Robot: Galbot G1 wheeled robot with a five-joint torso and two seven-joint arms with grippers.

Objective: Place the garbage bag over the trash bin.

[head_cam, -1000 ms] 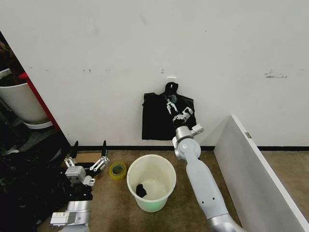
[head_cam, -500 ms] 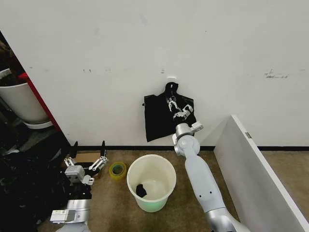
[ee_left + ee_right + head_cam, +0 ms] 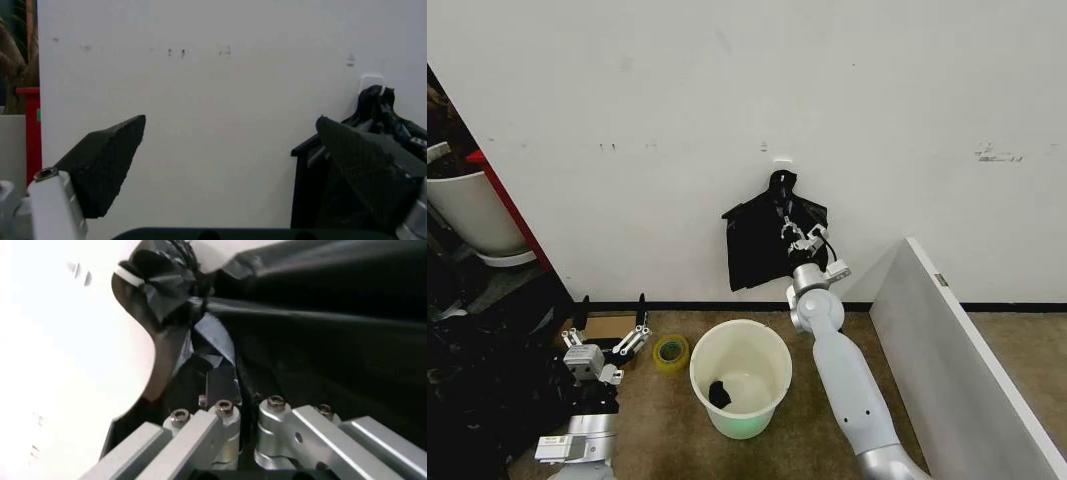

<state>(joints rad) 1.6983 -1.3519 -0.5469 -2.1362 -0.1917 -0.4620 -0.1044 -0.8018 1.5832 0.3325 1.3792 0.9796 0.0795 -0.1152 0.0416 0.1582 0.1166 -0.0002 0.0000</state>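
Note:
The cream-white trash bin [image 3: 699, 366] stands open on the floor below the wall hook, a small black scrap [image 3: 719, 393] inside it. A bunch of black bags [image 3: 752, 255] hangs from the hook, knotted at the top [image 3: 157, 277]. My right gripper [image 3: 790, 228] reaches up to its front and is shut on a fold of the front sheet, the garbage bag [image 3: 320, 340]; the right wrist view shows black plastic pinched at the right gripper [image 3: 243, 400]. My left gripper [image 3: 610, 318] is open, low at the left of the bin, with its fingers [image 3: 107, 165] pointing towards the wall.
A roll of yellow-green tape [image 3: 670, 351] lies between the left gripper and the bin. A white panel [image 3: 957, 360] slants along the right. A white pot with a red part [image 3: 467, 215] and a heap of black plastic [image 3: 477, 400] fill the left side.
The right gripper has come down and slightly right with the plastic in it, and the bunch's lower left corner hangs about where it was. The left gripper sits a little lower.

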